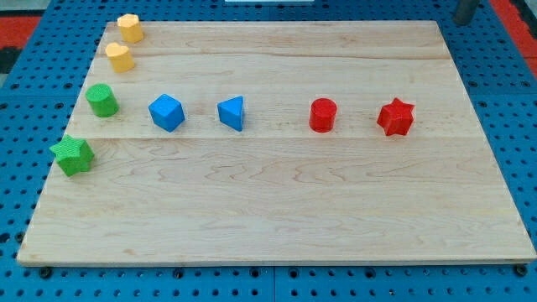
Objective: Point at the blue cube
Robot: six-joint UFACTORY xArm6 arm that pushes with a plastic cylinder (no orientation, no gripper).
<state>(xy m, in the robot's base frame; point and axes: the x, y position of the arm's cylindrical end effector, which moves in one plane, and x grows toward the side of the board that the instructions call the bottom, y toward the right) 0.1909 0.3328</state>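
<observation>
The blue cube (166, 111) sits on the wooden board (277, 218) at the view's left of centre. A blue triangular block (232, 113) lies just to its right. My tip (462, 19) shows at the view's top right corner, just past the board's far edge. It is far from the blue cube and touches no block.
Two yellow blocks (129, 28) (119, 57) stand at the top left. A green cylinder (102, 100) and a green star (73, 155) line the left edge. A red cylinder (322, 115) and a red star (396, 117) sit to the right.
</observation>
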